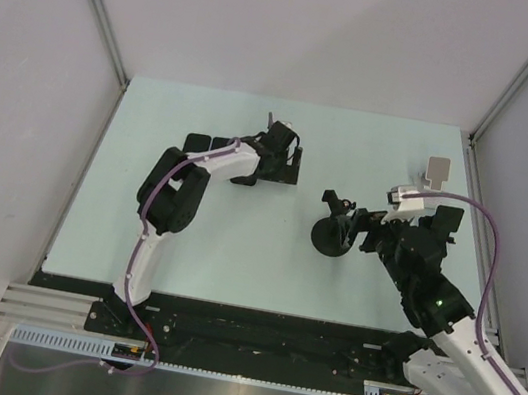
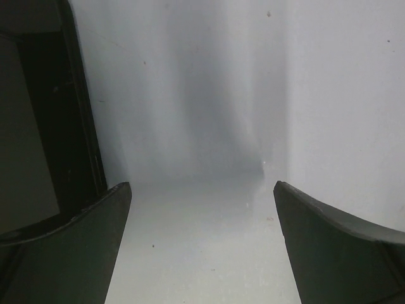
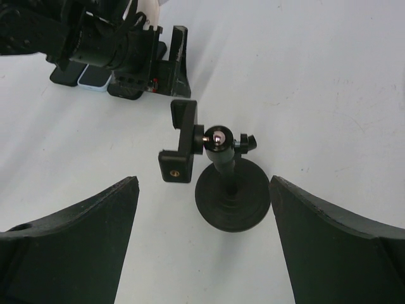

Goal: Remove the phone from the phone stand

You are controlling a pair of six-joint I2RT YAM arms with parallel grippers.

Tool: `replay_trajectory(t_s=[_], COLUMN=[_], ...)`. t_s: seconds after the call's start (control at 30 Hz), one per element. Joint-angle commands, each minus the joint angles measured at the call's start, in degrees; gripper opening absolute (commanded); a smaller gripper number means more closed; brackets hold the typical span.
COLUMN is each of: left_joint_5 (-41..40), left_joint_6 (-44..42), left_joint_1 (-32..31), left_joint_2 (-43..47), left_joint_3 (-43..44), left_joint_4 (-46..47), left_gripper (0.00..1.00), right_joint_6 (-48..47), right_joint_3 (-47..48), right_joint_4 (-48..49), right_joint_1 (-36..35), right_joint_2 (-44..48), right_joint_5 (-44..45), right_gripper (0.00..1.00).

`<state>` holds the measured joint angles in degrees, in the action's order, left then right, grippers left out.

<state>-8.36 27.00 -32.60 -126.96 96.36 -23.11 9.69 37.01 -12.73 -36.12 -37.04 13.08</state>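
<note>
since the phone (image 2: 38, 126) lies well apart from the phone stand (image 3: 221, 183), just beside the wide, empty left gripper (image 2: 202, 187), lift straight up without nudging it; right gripper (image 3: 202, 180) gapes wide before the stand, gripping nothing.

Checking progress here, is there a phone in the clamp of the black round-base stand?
No, the clamp of the black round-base phone stand is empty in the right wrist view, with only white table behind it.
</note>
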Motion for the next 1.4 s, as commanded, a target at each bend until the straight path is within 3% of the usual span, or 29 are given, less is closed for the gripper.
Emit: replay_trajectory(t_s=[0.0, 0.2, 0.37, 0.73, 1.0, 1.2, 1.37], left_joint_5=[-2.1, -2.5, 0.9, -2.4, -3.5, -11.0, -22.1], left_joint_6=[1.4, 2.3, 2.6, 0.2, -3.6, -8.8, -14.0], left_joint_1=[1.3, 2.1, 2.2, 2.9, 3.3, 5.4, 6.7], left_joint_2=[-0.9, 0.3, 5.1, 42.0, 63.2, 79.3, 84.1], left_joint_3=[2.8, 3.5, 2.4, -15.5, -30.3, -40.1, -42.6], left_joint_4=[0.4, 0.4, 0.4, 1.0, 0.8, 0.9, 1.1], left_gripper=[1.00, 1.00, 1.00, 1.00, 1.00, 1.00, 1.00], right_joint_6=[2.3, 6.8, 9.8, 11.7, 10.6, 10.8, 11.5], right_joint_3=[8.0, 15.1, 19.9, 24.9, 27.7, 28.6, 29.6], right_joint_4=[-3.8, -12.7, -15.9, -20.1, -24.0, -29.9, -33.8], right_joint_1=[0.2, -2.1, -6.9, -12.1, -12.9, -11.7, -11.2], right_joint_2=[-3.8, -12.2, -19.0, -29.0, -33.8, -32.9, -31.3], right_joint_5=[1.9, 5.3, 13.2, 24.3, 28.3, 32.4, 31.8], right_gripper=[0.89, 0.89, 0.89, 0.89, 0.89, 0.89, 0.88])
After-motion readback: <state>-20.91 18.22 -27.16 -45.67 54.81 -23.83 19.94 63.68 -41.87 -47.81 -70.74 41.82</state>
